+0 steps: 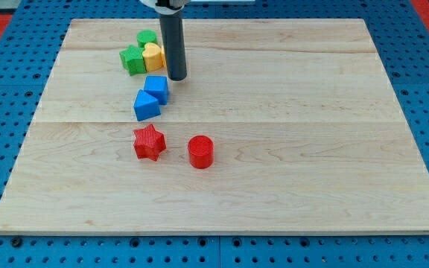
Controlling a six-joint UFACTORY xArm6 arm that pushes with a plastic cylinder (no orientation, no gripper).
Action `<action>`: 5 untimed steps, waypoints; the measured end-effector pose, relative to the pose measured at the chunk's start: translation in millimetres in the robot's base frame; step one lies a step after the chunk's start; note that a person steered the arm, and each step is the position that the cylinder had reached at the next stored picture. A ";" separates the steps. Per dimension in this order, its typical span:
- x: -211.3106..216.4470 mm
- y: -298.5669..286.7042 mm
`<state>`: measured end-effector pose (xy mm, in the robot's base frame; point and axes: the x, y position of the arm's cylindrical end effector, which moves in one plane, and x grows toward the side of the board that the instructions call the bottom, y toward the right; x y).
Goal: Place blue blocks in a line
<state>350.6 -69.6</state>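
— Blocks of blue: where are they found?

— Two are seen left of centre in the upper half of the frame. A blue cube (156, 88) lies upper right of a blue block (147, 106) with a slanted top, whose exact shape cannot be told. The two are touching at their corners, set on a diagonal running from lower left to upper right.

— And the rod?

— My tip (177, 77) is set down on the counter (289, 149) just above and to the right of the blue cube, close beside it; whether contact is made cannot be told. No hand is fitted to this arm, so nothing apart, together or clamped can be reported: only the dark upright rod is seen, coming down from the frame's top edge.

— What is placed around them?

— Toward the upper left, just left of the rod, a cluster of four is packed together: a yellow heart-shaped block (153, 56) next to the rod, a green block (132, 59) to its left, another green block (147, 37) above them, and a second yellow block partly hidden behind the rod. The green ones are a star on the left and a cylinder above. Below the blue pair, near the frame's middle, a red star (149, 142) is placed, and a red cylinder (200, 151) stands to its right, a little apart. A pale wooden board forms the counter, and a blue perforated surface (6, 149) is seen around it.
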 end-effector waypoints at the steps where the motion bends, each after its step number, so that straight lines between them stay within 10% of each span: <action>1: 11.3 -2.6; 5: 76.3 -78.5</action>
